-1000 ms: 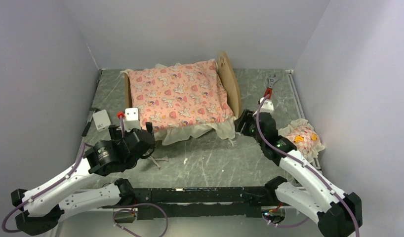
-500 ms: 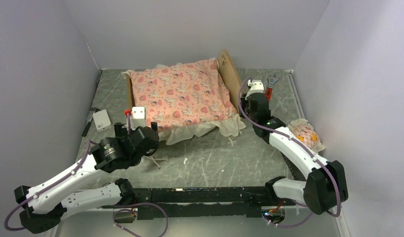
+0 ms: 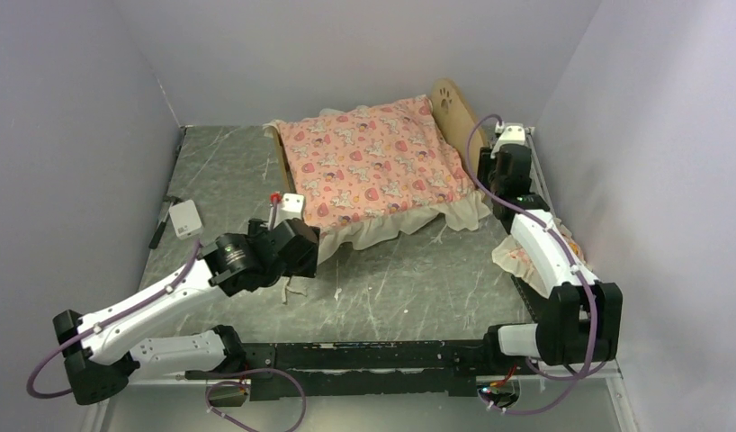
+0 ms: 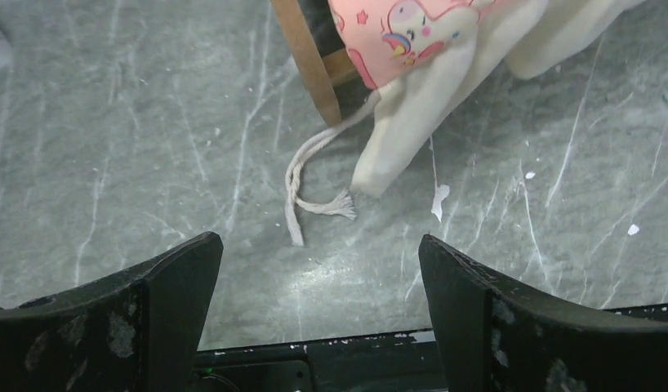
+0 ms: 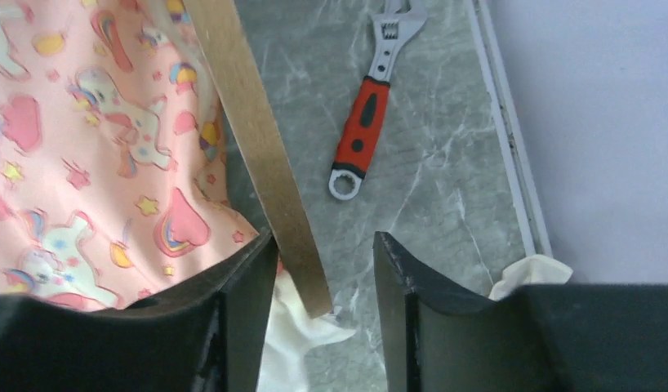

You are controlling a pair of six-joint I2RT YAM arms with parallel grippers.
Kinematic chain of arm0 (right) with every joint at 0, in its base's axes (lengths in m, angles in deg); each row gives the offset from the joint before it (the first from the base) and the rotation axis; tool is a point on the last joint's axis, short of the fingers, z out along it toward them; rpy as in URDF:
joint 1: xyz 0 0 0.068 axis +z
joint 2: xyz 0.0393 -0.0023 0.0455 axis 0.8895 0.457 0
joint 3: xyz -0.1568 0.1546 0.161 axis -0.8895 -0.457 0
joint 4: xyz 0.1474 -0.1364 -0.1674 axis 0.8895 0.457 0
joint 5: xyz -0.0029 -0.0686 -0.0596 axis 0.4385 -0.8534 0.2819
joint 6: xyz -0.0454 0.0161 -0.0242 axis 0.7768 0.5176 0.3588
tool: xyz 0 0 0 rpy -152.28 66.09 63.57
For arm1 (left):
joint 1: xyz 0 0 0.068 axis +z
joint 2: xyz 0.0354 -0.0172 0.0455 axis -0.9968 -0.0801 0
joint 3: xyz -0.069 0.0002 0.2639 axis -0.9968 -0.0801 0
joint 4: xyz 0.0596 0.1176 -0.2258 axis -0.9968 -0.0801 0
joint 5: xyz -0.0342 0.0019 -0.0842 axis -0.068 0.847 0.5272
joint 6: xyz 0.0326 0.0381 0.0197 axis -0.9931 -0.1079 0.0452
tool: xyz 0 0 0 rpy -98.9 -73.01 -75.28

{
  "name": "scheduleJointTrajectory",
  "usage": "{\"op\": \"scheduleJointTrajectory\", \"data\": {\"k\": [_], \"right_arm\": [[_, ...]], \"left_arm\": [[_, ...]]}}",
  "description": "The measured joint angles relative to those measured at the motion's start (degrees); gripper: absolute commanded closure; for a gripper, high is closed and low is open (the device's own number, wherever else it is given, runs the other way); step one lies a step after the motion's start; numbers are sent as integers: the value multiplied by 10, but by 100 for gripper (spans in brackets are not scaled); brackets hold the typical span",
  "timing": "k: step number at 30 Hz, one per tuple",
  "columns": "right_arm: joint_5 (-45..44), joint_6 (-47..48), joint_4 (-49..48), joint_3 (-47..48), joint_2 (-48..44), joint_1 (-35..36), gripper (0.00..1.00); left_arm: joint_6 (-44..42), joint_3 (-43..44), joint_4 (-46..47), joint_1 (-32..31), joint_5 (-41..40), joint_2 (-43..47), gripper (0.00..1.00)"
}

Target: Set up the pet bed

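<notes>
The grey marbled table (image 3: 391,288) filled my overhead view. On its far half, right of centre, stood the pet bed (image 3: 450,101), its paw-print headboard toward the back right corner. The pink cartoon mattress (image 3: 373,162) lay on the frame, cream ruffle spilling over the near side.

My right arm reached up along the right wall to the headboard. On its wrist camera, the right gripper (image 5: 322,241) had its jaws partly spread, with the headboard's wooden edge (image 5: 249,122) running down between them. A gap showed on the outer side, so nothing was pinched.

The left gripper (image 4: 318,245) hung well above the table just short of the bed's near corner, jaws spread wide and holding nothing.

The frilled pillow (image 3: 511,255) lay by the right wall, mostly hidden under my right arm. A small white box (image 3: 185,219) sat near the left edge, and a red-handled wrench (image 5: 365,131) lay just beyond the headboard. A frayed white cord (image 4: 302,175) trailed from the bed's corner onto the table.
</notes>
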Motion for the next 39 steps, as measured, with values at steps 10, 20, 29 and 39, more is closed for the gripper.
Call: {"op": "scheduleJointTrajectory", "data": {"k": [10, 20, 29, 39], "right_arm": [[-40, -65, 81, 21, -169, 42, 32], [10, -90, 5, -168, -246, 379, 25], [-1, 66, -88, -114, -24, 613, 30], [-22, 214, -131, 11, 130, 687, 35]], "left_arm": [[6, -5, 10, 0, 33, -19, 1], [12, -121, 63, 155, 70, 73, 0], [38, -245, 122, 317, 184, 143, 1], [68, -299, 172, 363, 269, 110, 1]]}}
